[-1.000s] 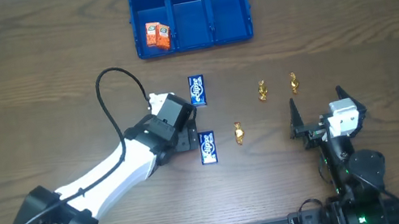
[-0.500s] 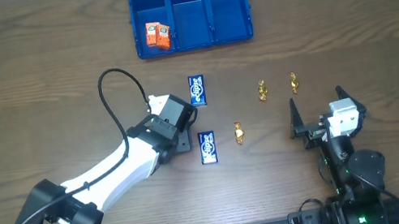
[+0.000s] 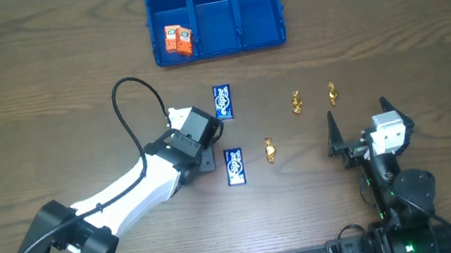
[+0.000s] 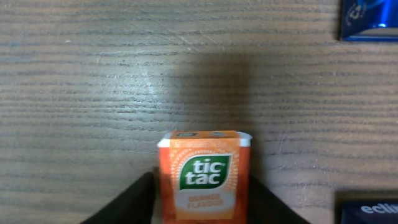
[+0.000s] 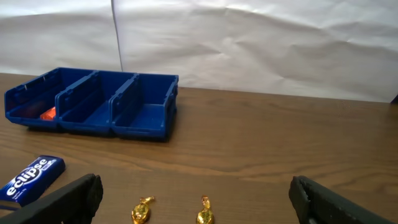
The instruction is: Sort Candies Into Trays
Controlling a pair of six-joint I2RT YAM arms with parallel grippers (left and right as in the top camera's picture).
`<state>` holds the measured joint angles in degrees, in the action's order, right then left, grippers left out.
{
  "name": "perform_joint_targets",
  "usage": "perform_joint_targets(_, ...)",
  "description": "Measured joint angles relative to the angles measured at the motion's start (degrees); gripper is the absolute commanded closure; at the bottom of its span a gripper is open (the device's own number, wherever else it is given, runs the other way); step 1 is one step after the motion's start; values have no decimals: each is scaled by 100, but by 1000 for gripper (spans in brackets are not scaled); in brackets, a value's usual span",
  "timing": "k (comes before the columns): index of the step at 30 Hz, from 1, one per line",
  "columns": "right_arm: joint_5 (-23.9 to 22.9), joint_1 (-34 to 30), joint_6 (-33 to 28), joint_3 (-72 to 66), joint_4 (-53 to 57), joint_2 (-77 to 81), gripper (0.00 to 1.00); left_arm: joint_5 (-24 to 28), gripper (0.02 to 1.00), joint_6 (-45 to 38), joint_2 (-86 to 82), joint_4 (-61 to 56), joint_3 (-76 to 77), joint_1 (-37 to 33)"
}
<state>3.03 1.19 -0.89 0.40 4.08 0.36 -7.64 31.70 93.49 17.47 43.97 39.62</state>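
- Blue tray (image 3: 261, 10): far centre; its left compartment holds two orange boxes (image 3: 179, 40).
- Left gripper (image 4: 204, 202): left of centre, fingers clamped on an orange candy box (image 4: 205, 171).
- Right gripper (image 3: 360, 121): near right, fingers apart, holding nothing.
- Two blue packs (image 3: 222, 103): centre, just right of the left gripper.
- Three gold candies (image 3: 297, 102): between the packs and the right gripper.

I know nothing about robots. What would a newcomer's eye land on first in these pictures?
The left gripper clamps a bright orange candy box between its fingers, over the wooden table. At the table's far side sits a blue three-compartment tray, with two more orange boxes in its left compartment. Between the tray and the arms lie two blue packs and three gold-wrapped candies.
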Motion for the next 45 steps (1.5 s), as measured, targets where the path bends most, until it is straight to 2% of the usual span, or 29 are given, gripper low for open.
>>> perform_joint_targets(6, 0, 0, 0, 0, -2, 0, 3, -2, 678, 4, 0, -33, 0, 0)
perform_joint_targets(12, 0, 0, 0, 0, -2, 0, 3, -2, 695, 4, 0, -57, 48, 0)
perform_joint_targets(16, 0, 0, 0, 0, -2, 0, 3, -96, 704, -15, -63, 468, 455, 0)
perform_joint_targets(23, 0, 0, 0, 0, -2, 0, 3, -857, 706, -514, -289, 1537, 2566, -109)
perform_joint_targets(29, 0, 0, 0, 0, -2, 0, 3, -1056, 715, -1335, 107, 1589, 4929, -737)
perform_joint_targets(33, 0, 0, 0, 0, -2, 0, 3, -782, 715, -1615, 1021, 2074, 6363, -1263)
perform_joint_targets(37, 0, 0, 0, 0, -2, 0, 3, -398, 704, -1720, 2022, 2439, 7093, -1617)
perform_joint_targets(45, 0, 0, 0, 0, 0, 0, 3, 96, 704, -1735, 3117, 2468, 7191, -1735)
